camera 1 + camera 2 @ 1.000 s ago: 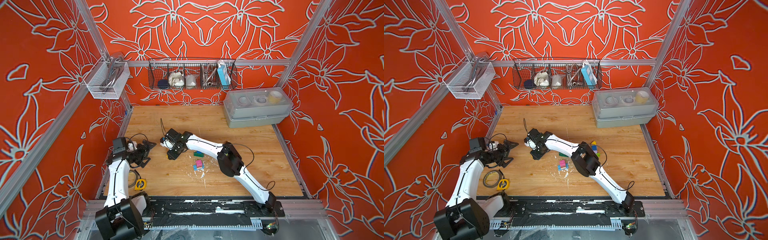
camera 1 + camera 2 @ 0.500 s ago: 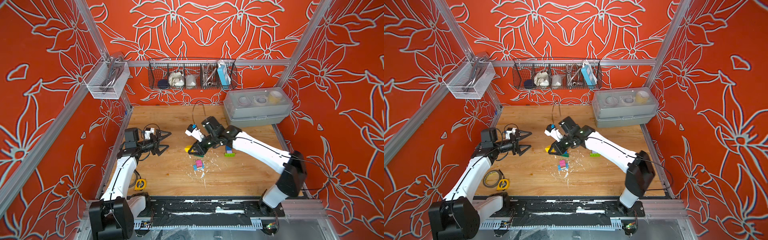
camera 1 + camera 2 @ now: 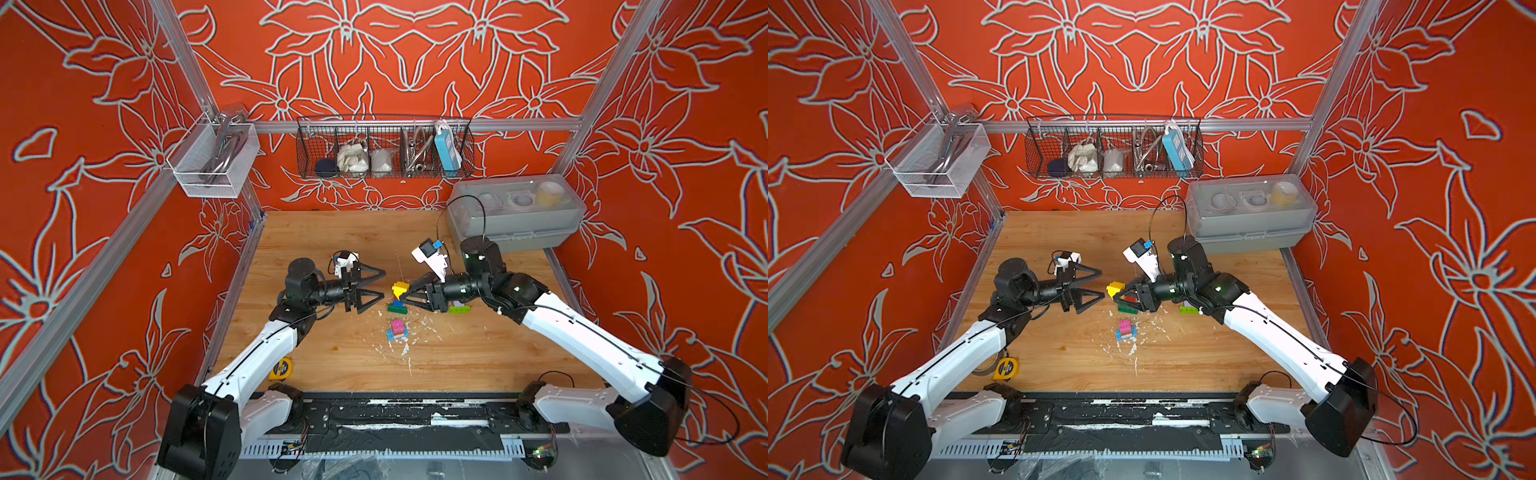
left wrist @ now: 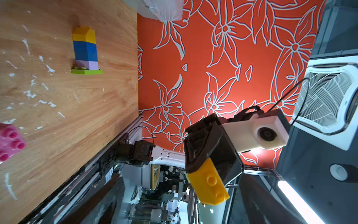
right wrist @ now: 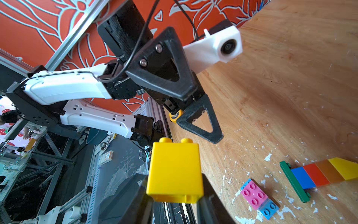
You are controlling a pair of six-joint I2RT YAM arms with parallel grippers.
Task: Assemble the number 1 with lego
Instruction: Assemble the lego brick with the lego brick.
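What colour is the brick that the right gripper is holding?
Yellow. The brick shows best in the right wrist view, close up.

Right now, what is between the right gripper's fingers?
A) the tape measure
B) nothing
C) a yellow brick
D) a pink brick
C: the right wrist view shows the right gripper shut on the yellow brick, one finger on each side of it, studs pointing toward the open left gripper.
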